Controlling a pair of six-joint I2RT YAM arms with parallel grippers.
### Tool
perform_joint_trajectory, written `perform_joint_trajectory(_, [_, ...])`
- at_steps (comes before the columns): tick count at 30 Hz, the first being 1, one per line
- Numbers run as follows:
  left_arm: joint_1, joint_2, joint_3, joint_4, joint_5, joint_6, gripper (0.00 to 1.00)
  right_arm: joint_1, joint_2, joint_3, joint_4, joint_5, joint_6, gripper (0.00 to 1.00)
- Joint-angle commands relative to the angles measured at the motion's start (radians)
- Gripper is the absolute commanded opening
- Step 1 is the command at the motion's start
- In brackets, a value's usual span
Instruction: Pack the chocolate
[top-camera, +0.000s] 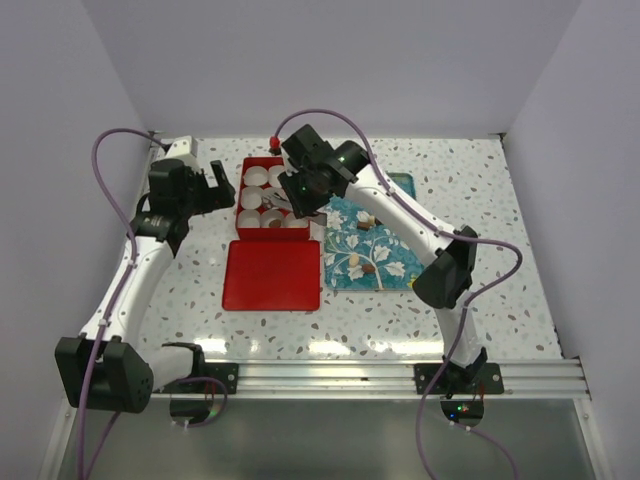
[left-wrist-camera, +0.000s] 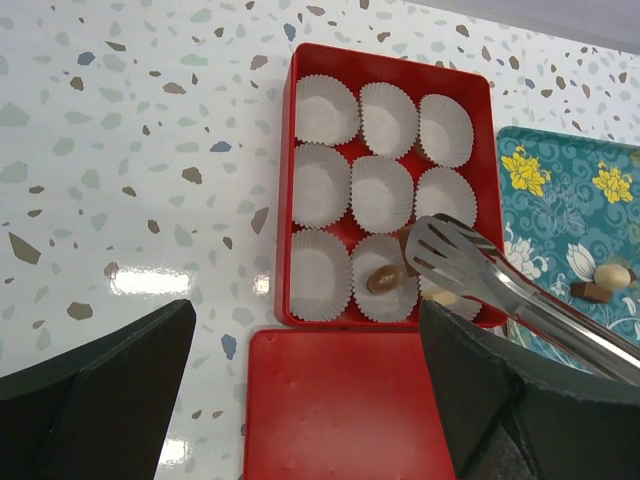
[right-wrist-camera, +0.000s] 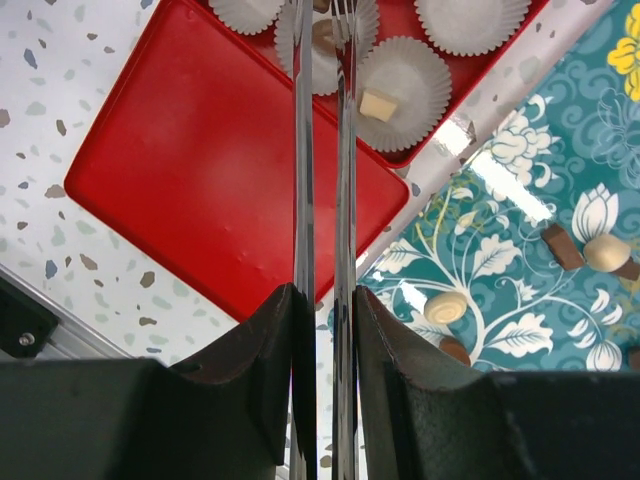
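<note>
On the speckled tabletop (top-camera: 480, 180), left of centre and toward its far edge: red box (left-wrist-camera: 390, 56) holding nine white paper cups (left-wrist-camera: 381, 193) in three rows. Near row: brown chocolate (left-wrist-camera: 384, 279) in the middle cup; cream chocolate (right-wrist-camera: 378, 105) in the right-hand cup. Red lid (top-camera: 272, 275), flat, touching the box's near side. Teal flowered tray (top-camera: 345, 240), just right of box and lid, carrying loose pieces (right-wrist-camera: 446, 306), brown and cream. Right gripper (right-wrist-camera: 322, 300): clamped on the handles of metal tongs (left-wrist-camera: 470, 270), whose arms stand nearly together, tips over the near row; whether they touch the brown chocolate is unclear. Left gripper (left-wrist-camera: 308, 325): jaws spread fully, holding nothing, hovering between the box and the tabletop's left edge.
</note>
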Motion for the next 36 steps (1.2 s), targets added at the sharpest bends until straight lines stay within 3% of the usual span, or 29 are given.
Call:
perform_joint_trajectory(1, [0.008, -0.034, -0.009, -0.017, -0.013, 0.005, 1.00, 0.009, 0.011, 0.049, 0.052, -0.026, -0.025, 0.26])
perform_joint_trajectory(26, [0.009, -0.071, -0.035, -0.043, -0.018, 0.005, 1.00, 0.044, 0.126, 0.112, 0.089, -0.100, -0.043, 0.27])
perform_joint_trajectory(36, [0.009, -0.066, -0.033, -0.041, -0.018, 0.007, 1.00, 0.047, 0.137, 0.121, 0.090, -0.097, -0.045, 0.42])
